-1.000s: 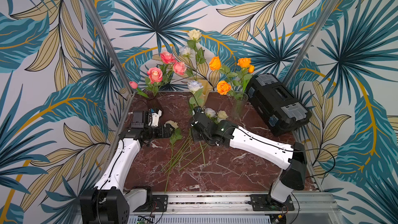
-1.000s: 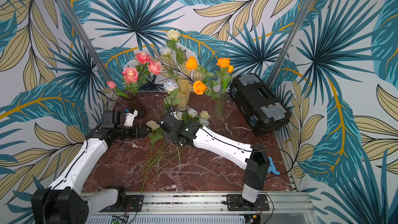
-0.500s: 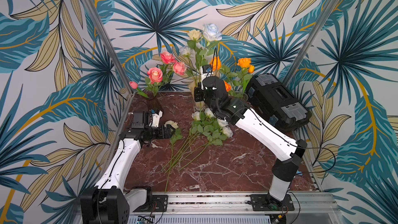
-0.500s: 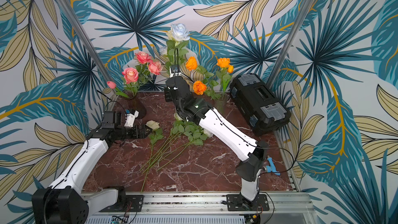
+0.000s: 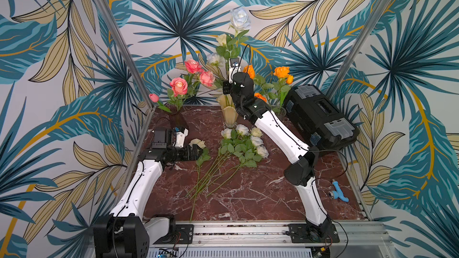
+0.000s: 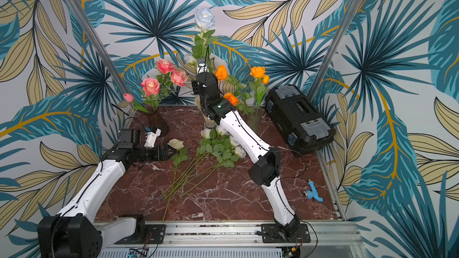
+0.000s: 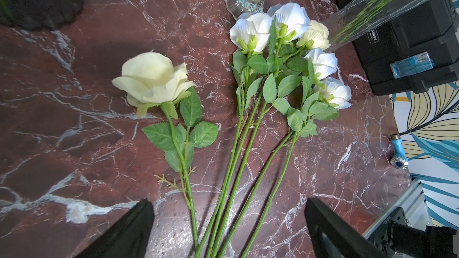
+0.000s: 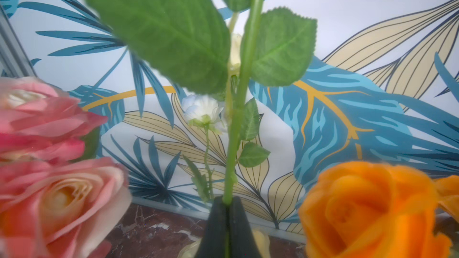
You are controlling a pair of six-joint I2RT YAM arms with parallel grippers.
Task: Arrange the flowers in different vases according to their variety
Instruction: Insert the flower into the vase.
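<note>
a: right gripper?
b: clamped on the stem of the pale-blue rose, upright over the cream vase.
a: left gripper?
b: jaws released, just beside the cream rose lying on the table.

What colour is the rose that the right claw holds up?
The rose is pale blue, almost white, clearest in a top view.

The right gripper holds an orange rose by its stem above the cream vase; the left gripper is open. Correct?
Only the colour is wrong: the right gripper holds a pale-blue rose by its stem above the cream vase, as both top views show. The left gripper is open.
</note>
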